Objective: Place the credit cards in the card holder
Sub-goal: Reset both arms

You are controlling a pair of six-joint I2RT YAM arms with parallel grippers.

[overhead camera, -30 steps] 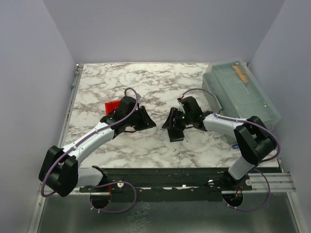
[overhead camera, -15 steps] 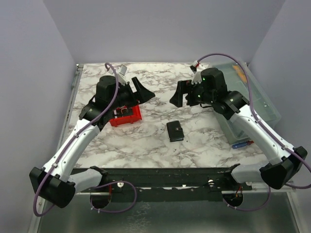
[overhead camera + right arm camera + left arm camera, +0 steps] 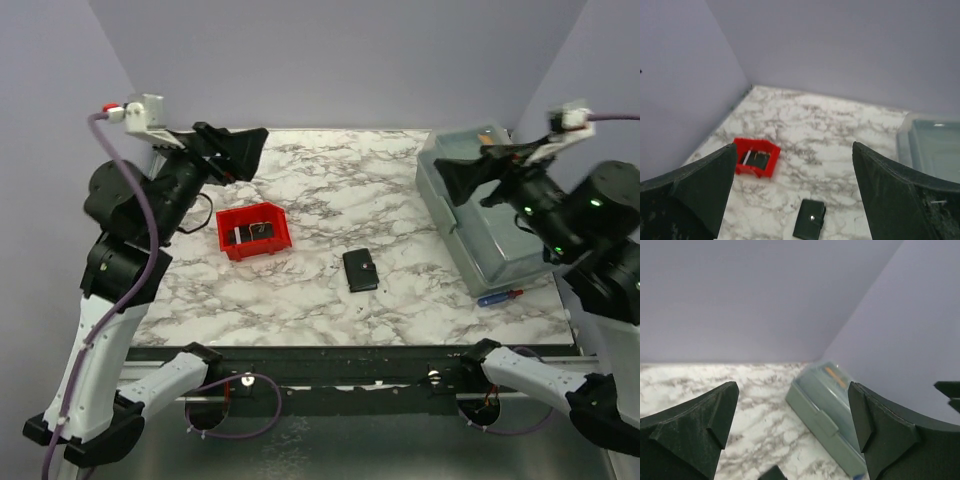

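The black card holder (image 3: 360, 270) lies shut on the marble table, its snap spot facing up; it also shows in the right wrist view (image 3: 810, 220). Dark credit cards (image 3: 257, 232) with a pale strip lie inside the red tray (image 3: 252, 250), and the right wrist view also shows these cards (image 3: 756, 159). My left gripper (image 3: 238, 152) hangs high over the far left, open and empty (image 3: 792, 390). My right gripper (image 3: 472, 172) is raised above the right side, open and empty (image 3: 794, 147). Both are well away from the holder.
A translucent grey-blue lidded box (image 3: 495, 205) stands along the right edge, with something orange inside; the left wrist view shows the box too (image 3: 832, 412). A small blue pen-like thing (image 3: 500, 297) lies in front of it. Walls close in the left, right and back.
Both arms have risen and drawn apart from the table's middle, where they met at the card holder. Both grippers have opened wide. The holder now lies alone on the table.
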